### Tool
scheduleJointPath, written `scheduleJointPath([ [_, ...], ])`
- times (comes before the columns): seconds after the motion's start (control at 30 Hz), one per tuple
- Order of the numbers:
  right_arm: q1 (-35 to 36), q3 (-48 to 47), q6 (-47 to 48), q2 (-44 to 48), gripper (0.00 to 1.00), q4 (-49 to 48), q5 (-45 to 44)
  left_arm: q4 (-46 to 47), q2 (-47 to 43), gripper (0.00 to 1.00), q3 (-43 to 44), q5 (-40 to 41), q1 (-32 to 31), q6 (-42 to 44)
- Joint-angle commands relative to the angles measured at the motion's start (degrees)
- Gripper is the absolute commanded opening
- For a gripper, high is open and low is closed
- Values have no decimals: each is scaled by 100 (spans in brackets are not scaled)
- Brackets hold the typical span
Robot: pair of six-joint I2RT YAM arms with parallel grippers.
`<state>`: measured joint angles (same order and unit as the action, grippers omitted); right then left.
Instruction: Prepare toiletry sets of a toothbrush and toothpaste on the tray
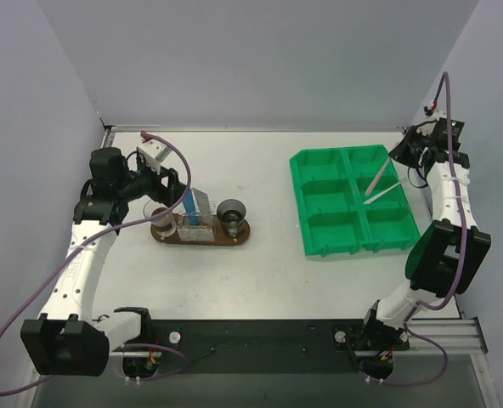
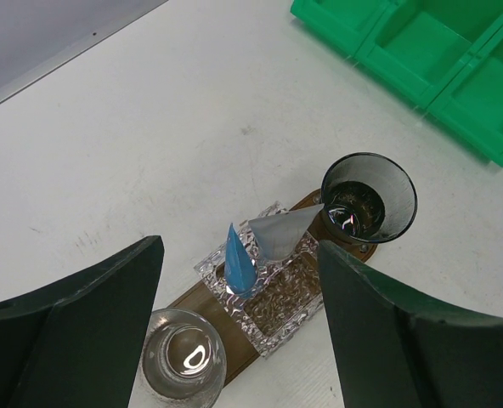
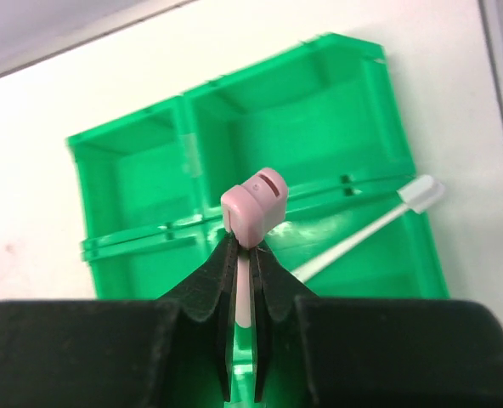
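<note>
Right jaws: closed tight on the pink toothbrush (image 3: 256, 205), gripping its thin stem just below the blocky pink end.
Pink toothbrush, position: slanted over the far right compartments of the green bin (image 1: 324, 200); I cannot tell whether its lower tip is clear of the bin floor.
White toothbrush (image 3: 362, 235): lies loose in the bin, its head over the outer rim, just beside the held one.
Left jaws: spread wide with nothing between them, poised above the tray (image 2: 199, 297).
Tray contents: a clear ribbed holder (image 2: 273, 310) in the middle with two toothpaste tubes standing in it, one blue tube (image 2: 239, 260) and one pale tube (image 2: 281, 233); a clear cup (image 2: 182, 367) at one end and a dark cup (image 2: 369, 197) at the other.
Tray, position: on the left half of the counter (image 1: 260, 170), well apart from the bin.
Step in hand: judged to be picking a toothbrush out of the bin, with the grip just made.
Next move calls for: a lift high enough to clear the bin walls, a carry leftward across the counter, then a careful release at the tray; the thin stem may swing or slip in a pinch this near its end.
Writing: no brand, label or lettering can be read on the tubes, brushes, cups or bin.
</note>
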<state>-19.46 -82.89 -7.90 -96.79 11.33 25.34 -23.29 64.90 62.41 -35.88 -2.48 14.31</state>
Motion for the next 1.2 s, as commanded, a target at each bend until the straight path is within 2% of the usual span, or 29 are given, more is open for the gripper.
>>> scheduleJointPath([
  [0.0,355,19,-10,494,0,-35,313,482,31,83,149,-271,-59,-130],
  [0.2,628,-8,-1,688,0,36,287,562,128,84,113,-341,-121,-112],
  [0.43,908,-43,131,1030,0,1,971,825,259,83,324,-683,-349,-516],
  [0.93,2050,-297,587,2085,0,220,2535,1616,689,83,1317,-1149,-1518,-1807],
  [1.17,2693,-437,396,2385,0,44,3186,2109,1033,82,1686,-1527,-1965,-2528],
])
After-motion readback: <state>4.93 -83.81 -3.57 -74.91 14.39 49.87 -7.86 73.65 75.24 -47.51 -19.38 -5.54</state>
